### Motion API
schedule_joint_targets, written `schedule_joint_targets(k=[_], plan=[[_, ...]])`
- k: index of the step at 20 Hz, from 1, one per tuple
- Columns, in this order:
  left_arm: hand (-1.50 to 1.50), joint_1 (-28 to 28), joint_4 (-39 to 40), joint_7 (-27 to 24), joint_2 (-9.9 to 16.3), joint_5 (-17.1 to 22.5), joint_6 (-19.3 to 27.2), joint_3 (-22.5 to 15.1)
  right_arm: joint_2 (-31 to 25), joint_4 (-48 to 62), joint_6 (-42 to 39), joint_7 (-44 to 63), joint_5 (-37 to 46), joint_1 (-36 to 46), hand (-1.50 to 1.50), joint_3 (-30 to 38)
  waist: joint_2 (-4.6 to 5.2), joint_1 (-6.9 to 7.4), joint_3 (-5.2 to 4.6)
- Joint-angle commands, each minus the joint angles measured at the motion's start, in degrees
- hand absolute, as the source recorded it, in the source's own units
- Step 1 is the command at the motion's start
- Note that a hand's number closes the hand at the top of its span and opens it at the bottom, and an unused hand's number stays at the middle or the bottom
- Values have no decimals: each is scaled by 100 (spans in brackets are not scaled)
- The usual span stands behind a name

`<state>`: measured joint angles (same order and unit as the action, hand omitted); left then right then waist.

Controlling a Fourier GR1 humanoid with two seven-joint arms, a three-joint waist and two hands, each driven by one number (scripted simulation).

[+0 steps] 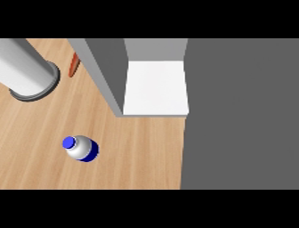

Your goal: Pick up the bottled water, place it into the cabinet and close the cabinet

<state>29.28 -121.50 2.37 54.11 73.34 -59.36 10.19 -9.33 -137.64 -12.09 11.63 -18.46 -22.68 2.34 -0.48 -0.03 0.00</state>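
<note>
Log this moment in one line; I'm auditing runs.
stage: before pickup | bottled water: upright on counter, untouched | cabinet: open | hands: not in view

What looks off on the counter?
Nothing spilled or damaged. The water bottle stands upright on the wooden counter, apart from the open cabinet. A white paper-towel roll stands at upper left; an orange-red object peeks from behind the cabinet wall.

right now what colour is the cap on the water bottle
Blue, on the bottled water, which also has a blue band lower down; it shows in the head view.
</note>
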Motion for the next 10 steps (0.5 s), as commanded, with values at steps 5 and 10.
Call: schedule_joint_targets(k=[5,10], plan=[[-150,717,323,-11,418,852,-899,1019,-117,-952,-217,294,-1053,-524,-150,396,-14,28,1],[-150,669,450,208,531,1034,-887,1009,132,-984,30,451,-832,-235,-150,93,18,8,-7]])
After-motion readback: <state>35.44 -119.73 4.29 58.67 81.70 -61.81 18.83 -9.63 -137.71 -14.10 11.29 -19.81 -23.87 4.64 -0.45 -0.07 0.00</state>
